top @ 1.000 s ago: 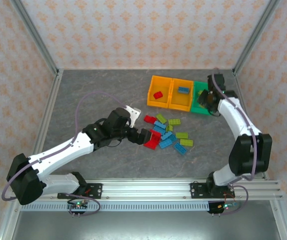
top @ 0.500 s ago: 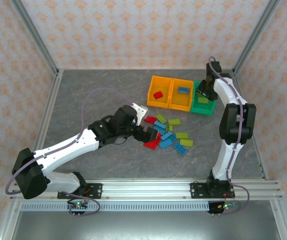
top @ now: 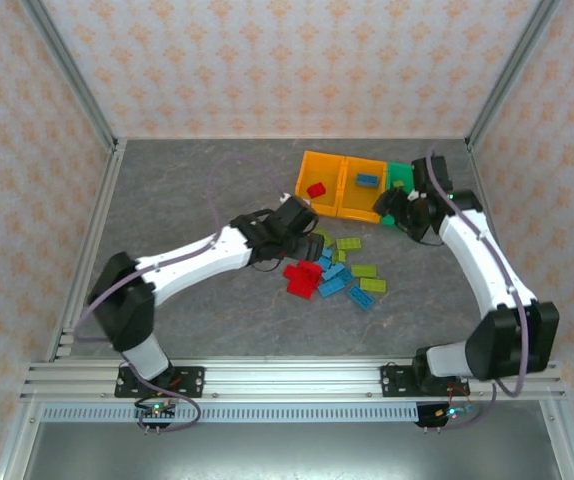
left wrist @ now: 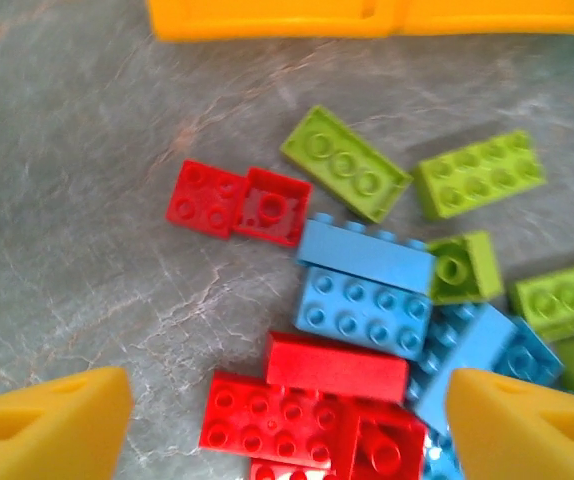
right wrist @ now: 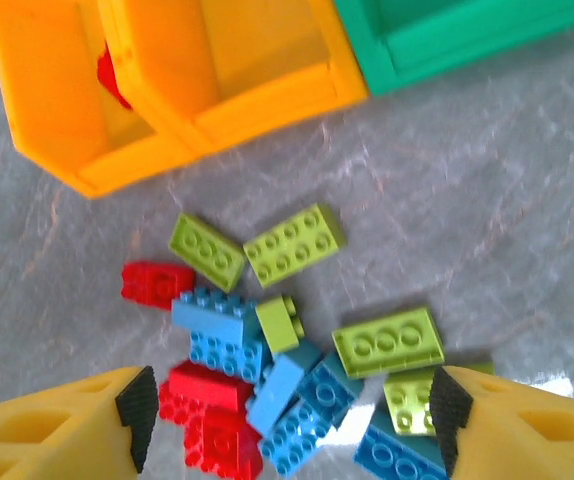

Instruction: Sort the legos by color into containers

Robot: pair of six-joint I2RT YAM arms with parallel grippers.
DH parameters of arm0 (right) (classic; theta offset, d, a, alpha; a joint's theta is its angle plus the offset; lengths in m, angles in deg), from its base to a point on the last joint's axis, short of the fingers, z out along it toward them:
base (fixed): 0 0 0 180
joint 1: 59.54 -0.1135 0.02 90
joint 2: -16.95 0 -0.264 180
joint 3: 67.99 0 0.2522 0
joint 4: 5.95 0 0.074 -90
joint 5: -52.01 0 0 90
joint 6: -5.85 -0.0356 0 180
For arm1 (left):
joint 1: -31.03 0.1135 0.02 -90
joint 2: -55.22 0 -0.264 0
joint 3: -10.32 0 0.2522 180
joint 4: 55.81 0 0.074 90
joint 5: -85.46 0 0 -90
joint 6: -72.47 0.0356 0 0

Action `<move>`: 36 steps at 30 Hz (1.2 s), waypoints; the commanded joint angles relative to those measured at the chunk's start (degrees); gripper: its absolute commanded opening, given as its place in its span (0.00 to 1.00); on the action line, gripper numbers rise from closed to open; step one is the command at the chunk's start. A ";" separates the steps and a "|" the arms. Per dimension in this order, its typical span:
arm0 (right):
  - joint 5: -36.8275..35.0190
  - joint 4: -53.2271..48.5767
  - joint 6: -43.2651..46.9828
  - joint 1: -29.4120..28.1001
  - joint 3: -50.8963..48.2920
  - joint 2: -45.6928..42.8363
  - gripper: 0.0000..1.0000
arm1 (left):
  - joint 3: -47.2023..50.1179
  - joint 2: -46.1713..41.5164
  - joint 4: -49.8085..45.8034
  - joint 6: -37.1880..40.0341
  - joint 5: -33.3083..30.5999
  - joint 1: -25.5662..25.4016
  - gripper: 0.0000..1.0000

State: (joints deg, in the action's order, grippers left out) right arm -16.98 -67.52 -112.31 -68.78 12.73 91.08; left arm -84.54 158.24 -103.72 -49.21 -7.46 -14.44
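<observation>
Grey worktop (top: 187, 190): legos (top: 335, 272) are heaped loose just in front of the containers (top: 362, 212); red brick (top: 316, 189) and blue brick (top: 367, 180) are already binned.
Left end effector (left wrist: 287, 425): brought in over the pile since a second ago; released, nothing grasped.
Right end effector (right wrist: 285, 425): backed off the green bin (right wrist: 467, 45); spread apart, empty, so a drop-off is judged done.
Writing: none readable.

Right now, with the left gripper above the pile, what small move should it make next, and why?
Probably lower the left gripper straight down onto the red brick lying between its open fingers, then close. It holds nothing, and the leftmost orange bin has a lone red brick inside, so red goes there.
</observation>
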 commanded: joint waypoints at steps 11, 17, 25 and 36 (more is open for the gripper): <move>-4.24 -8.72 0.77 0.27 -1.42 -4.96 0.76 | -19.20 19.85 -11.36 -21.07 4.01 8.93 0.68; -5.41 -9.30 0.90 0.27 -2.36 -6.01 0.77 | -21.80 23.67 -16.74 -34.99 7.52 10.23 0.70; -7.17 -10.54 1.66 0.27 -2.80 -8.47 0.77 | -19.29 25.46 -14.37 -38.98 11.35 10.29 0.70; 5.83 -8.85 7.15 0.06 -2.36 -8.91 0.77 | -21.18 28.15 -15.54 -37.59 12.88 10.71 0.52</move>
State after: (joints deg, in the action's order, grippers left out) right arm -18.97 -76.90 -109.16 -68.60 10.50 83.06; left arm -105.96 183.05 -115.85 -86.67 4.47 -4.15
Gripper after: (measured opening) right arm 0.771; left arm 0.518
